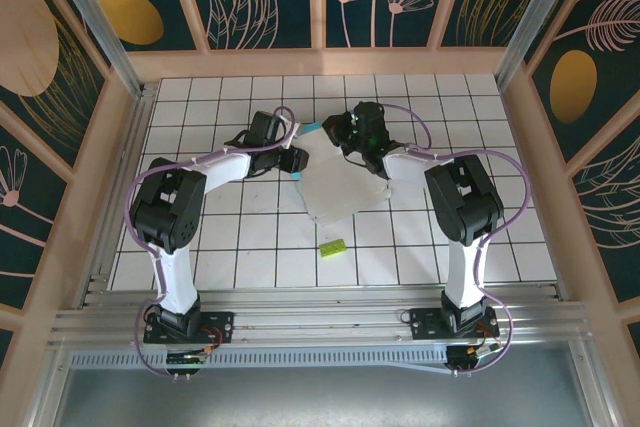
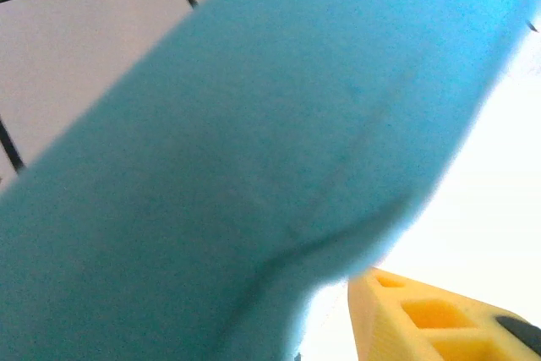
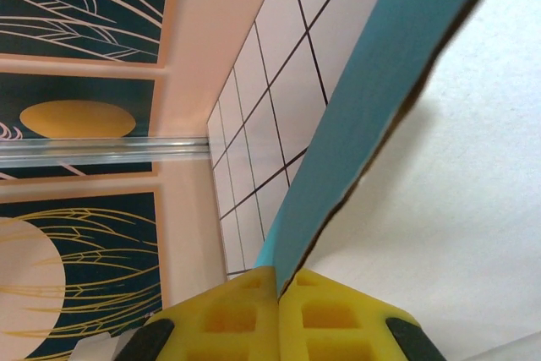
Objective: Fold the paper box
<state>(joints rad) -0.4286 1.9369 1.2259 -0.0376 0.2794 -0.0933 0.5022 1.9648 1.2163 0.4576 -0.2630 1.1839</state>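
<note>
**Position of the workpiece.** The paper box (image 1: 340,192), a thin cardboard sheet that is pale grey-white on one face and teal-blue on the other, is lying near the middle of the white gridded tabletop (image 1: 230,237). Its white face is mostly upward. A teal strip is showing at its far-left corner, where a flap appears to be turning up. A small lime-green block (image 1: 332,246) is sitting on the near side of the sheet, apart from it.

**Right gripper** (image 3: 278,306). The yellow pads are pinching closed on the edge of a raised panel, with the teal face on one side of the pads and the white face on the other.

**Left gripper** (image 1: 297,159). It is standing at the far-left corner of the sheet. In the left wrist view a teal panel (image 2: 254,166) is crossing close in front of the camera, with one yellow finger (image 2: 423,319) below it. The jaws are parted, not gripping.

**Handling.**
- The sheet is judged to be light and thin, stiff across a panel but hinging readily at its creases.
- Flaps are likely to spring back when let go.
- The sheet is likely to slide on the smooth table when pushed, so one gripper should be anchoring it while the other is folding.

**Where to take hold.** Grip a panel edge or tab close to a crease, with the pads flat across both faces. Avoid squeezing hard in mid-panel, where the board may be denting or buckling.
</note>
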